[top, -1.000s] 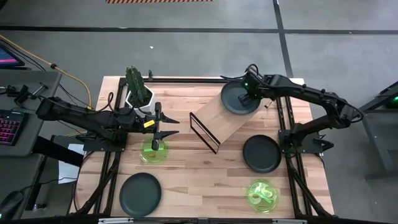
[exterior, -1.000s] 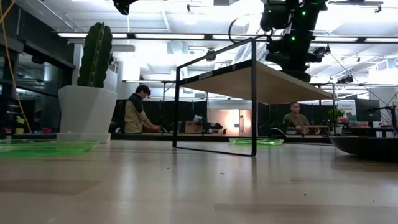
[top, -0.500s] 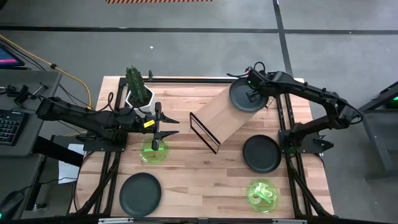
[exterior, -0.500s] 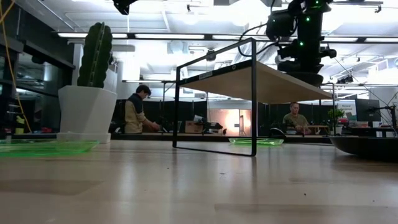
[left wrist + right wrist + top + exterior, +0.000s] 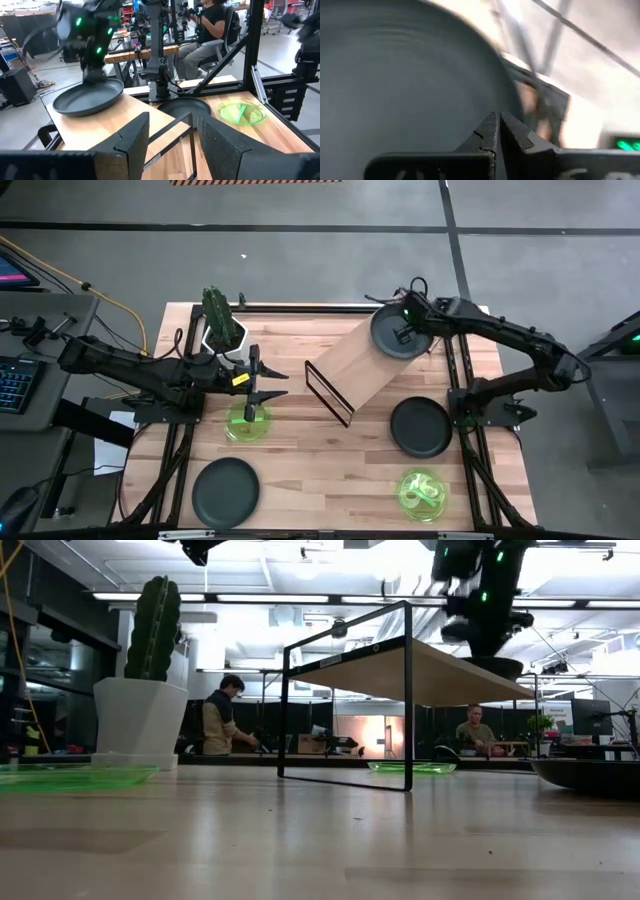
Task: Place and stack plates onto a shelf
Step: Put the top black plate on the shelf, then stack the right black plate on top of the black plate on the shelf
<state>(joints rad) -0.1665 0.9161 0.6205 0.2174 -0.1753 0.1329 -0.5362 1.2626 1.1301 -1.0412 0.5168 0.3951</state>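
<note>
Right gripper [image 5: 405, 330] above the far right end of the shelf [image 5: 355, 370], fingers pinched tight together at the rim of a dark plate [image 5: 398, 333]. No grip on that rim, judging from the right wrist view, though blurred. Plate resting on the shelf's wooden top, overhanging its far corner a little; from the left wrist view, sitting at the board's far end under the right arm's wrist.

Left gripper [image 5: 268, 380] hovering well left of the shelf, just above a green plate [image 5: 246, 423] on the desk [image 5: 320, 460], fingers partly open and holding nothing. Black wire leg of the shelf [image 5: 328, 392] standing between this gripper and the board, seen straight ahead in the left wrist view.

Potted cactus [image 5: 220, 320] in a white pot left of the shelf, beyond the left gripper, near the desk's far edge. Second dark plate [image 5: 420, 427] on the desk right of the shelf, near the right arm's base. Third dark plate [image 5: 225, 491] at the near left, well apart from the shelf. Second green plate [image 5: 423, 492] at the near right corner.

Two people [image 5: 218, 716] at benches in the room behind, seen under the shelf in the low view.
</note>
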